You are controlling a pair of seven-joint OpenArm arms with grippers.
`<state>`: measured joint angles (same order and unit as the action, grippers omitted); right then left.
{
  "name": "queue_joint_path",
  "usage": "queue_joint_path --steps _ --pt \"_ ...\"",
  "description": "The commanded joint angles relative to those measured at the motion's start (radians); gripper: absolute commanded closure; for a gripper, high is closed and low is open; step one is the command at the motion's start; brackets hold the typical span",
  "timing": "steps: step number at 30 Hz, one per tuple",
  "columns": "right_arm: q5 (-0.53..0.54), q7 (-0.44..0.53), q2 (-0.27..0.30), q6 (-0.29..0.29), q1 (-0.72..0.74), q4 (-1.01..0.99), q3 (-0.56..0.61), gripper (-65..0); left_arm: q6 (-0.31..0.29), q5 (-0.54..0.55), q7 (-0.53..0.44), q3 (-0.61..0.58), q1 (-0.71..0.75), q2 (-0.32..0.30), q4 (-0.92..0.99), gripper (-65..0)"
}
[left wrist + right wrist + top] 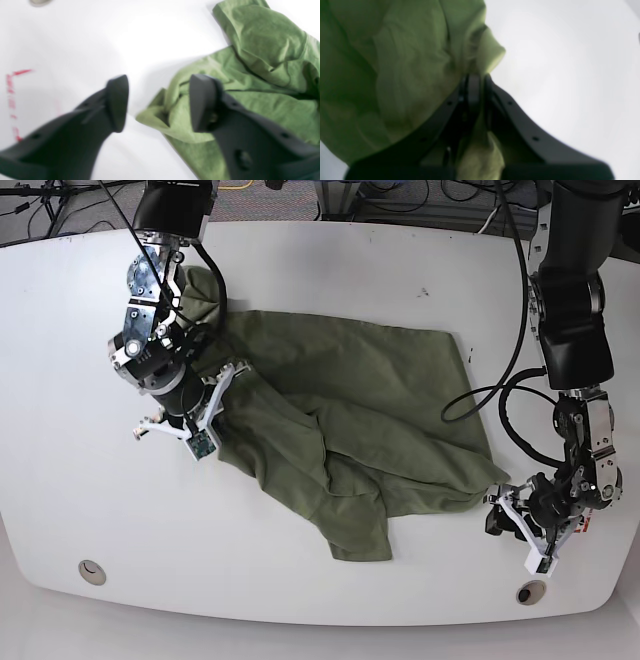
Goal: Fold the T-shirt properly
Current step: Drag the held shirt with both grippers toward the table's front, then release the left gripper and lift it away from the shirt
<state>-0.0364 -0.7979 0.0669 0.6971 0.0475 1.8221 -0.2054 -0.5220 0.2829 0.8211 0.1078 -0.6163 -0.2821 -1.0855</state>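
The olive-green T-shirt [350, 400] lies crumpled and partly spread across the middle of the white table [80, 480]. At its left edge my right gripper [228, 375] holds a bunch of cloth. The right wrist view shows that gripper [476, 81] with its jaws pressed together on T-shirt [395, 62] fabric. Over on the right, my left gripper [497, 515] sits by the shirt's lower right corner. In the left wrist view this gripper [160, 100] stands open with nothing in it, one finger over bare table and the other over the T-shirt [262, 37] hem.
Red marks [12, 100] are drawn on the table beside my left gripper. Two round holes [92, 571] [530, 592] sit near the front edge. A black cable [480, 405] loops over the table by the shirt's right side.
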Motion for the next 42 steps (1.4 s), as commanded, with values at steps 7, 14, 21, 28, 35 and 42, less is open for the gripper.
queue_joint_path --steps 7,14,21,28,35,42 --pt "0.028 0.001 0.037 0.001 0.208 0.0 0.027 -0.2 -0.011 0.024 0.053 0.043 -0.06 -0.005 -0.271 -12.3" --pt "0.014 0.002 0.026 0.001 0.28 -0.01 0.066 -0.8 -0.007 0.042 0.132 0.014 -0.051 0.004 -0.396 -23.3" --pt "0.013 0.002 0.018 0.001 0.259 -0.012 0.09 -3.6 0.001 0.057 0.107 -0.009 -0.016 -0.003 -0.417 -30.8" --pt "0.005 0.015 0.021 0.001 0.197 0.002 0.107 -14.8 -0.002 0.085 0.1 -0.009 0.071 -0.015 -0.44 -40.3" --pt "0.011 0.016 0.051 0.001 0.135 0.036 0.088 -12.4 -0.01 0.101 0.127 0.01 0.136 0.007 -0.434 -41.7" --pt "0.008 0.019 0.068 0.001 0.103 0.061 0.089 -8.5 -0.014 0.113 0.124 0.011 0.194 0.049 -0.389 -41.5"
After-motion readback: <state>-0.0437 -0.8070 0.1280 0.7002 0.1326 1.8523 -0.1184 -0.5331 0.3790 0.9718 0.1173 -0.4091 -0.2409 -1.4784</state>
